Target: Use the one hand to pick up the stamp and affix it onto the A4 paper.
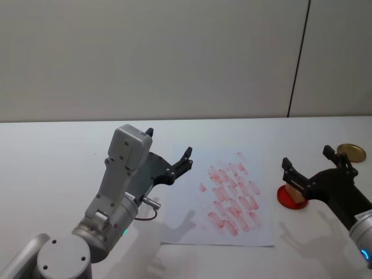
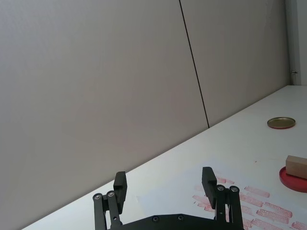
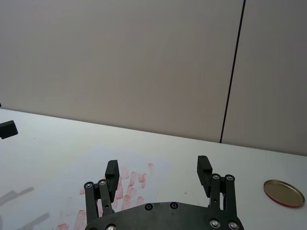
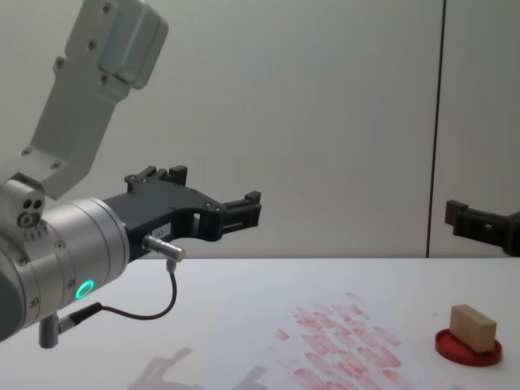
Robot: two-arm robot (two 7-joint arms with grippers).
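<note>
Right hand (image 1: 307,156) wide above stamp (image 4: 473,327), toward tabletop's right edge; off-centre closing may tip it. Left hand (image 2: 164,184) wide, idle.

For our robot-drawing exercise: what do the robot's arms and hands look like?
The left arm and right arm are silver-white rounded segments with cyan rings. The left hand and right hand are black, each with two bolted fingers. A dark cable loops from a metal plug at the left wrist.

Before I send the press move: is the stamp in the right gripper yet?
No: the stamp sits on the red ink pad, and the open right gripper hangs above it, apart.
</note>
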